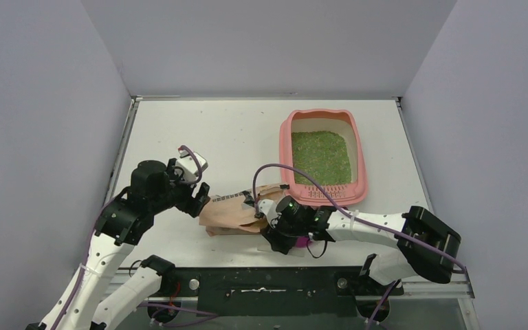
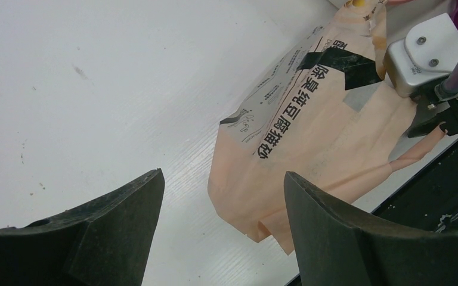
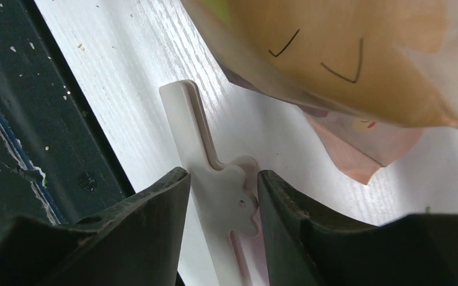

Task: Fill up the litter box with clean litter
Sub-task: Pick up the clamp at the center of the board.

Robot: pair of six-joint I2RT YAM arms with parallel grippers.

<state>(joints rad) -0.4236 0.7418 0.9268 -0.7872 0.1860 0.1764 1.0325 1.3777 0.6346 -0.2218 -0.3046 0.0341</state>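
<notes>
The pink litter box [image 1: 285,148] stands at the back right with a bed of green litter [image 1: 322,157] in it. A peach litter bag [image 1: 234,212] lies flat near the table's front edge, between my two grippers. My left gripper [image 1: 201,199] hovers at the bag's left end; in the left wrist view it [image 2: 222,174] is open with the table and much of the bag in front of it. My right gripper [image 1: 273,227] is low at the bag's right end. In the right wrist view it [image 3: 223,174] has both fingers against a white plastic clip [image 3: 185,113] lying on the table beside the bag [image 3: 334,59].
A magenta piece [image 1: 303,242] shows under the right wrist. The dark front rail [image 1: 268,282] runs just in front of the right gripper, close to the clip. Grey walls close in the table on three sides.
</notes>
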